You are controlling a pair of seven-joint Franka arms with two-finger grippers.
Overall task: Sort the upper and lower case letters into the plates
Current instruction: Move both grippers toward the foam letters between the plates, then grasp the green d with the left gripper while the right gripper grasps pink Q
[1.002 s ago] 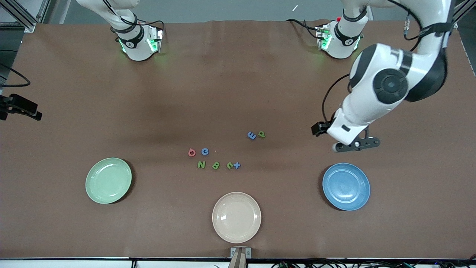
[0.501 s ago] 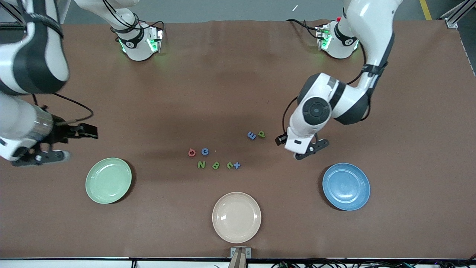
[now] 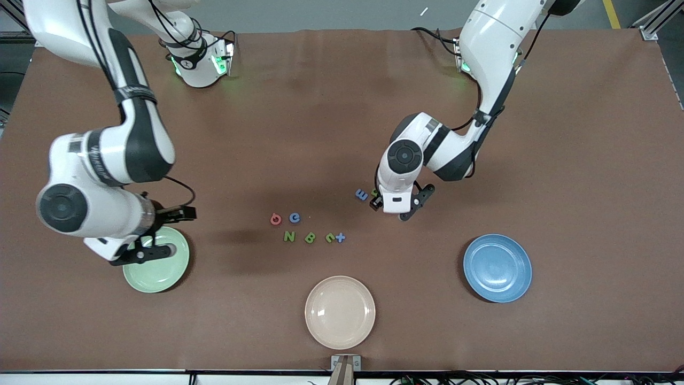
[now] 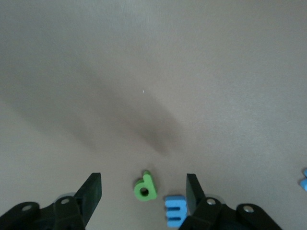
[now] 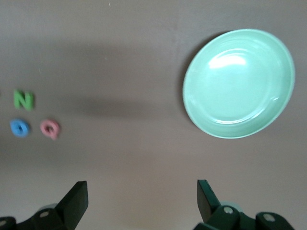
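Nothing is sorted yet: the green plate [image 3: 160, 270], the blue plate [image 3: 497, 268] and the cream plate [image 3: 340, 312] all lie bare, and every letter in view sits on the tabletop [image 3: 588, 160] farther from the front camera than the cream plate. The left gripper [image 4: 144, 196], fingers spread, hangs low over the green letter [image 4: 145, 187] just beside the blue letter [image 4: 175, 211], so I judge the first pick is only starting. The right gripper [image 5: 139, 201], fingers spread and empty, hovers by the green plate, with the letter row [image 3: 312, 237] untouched.
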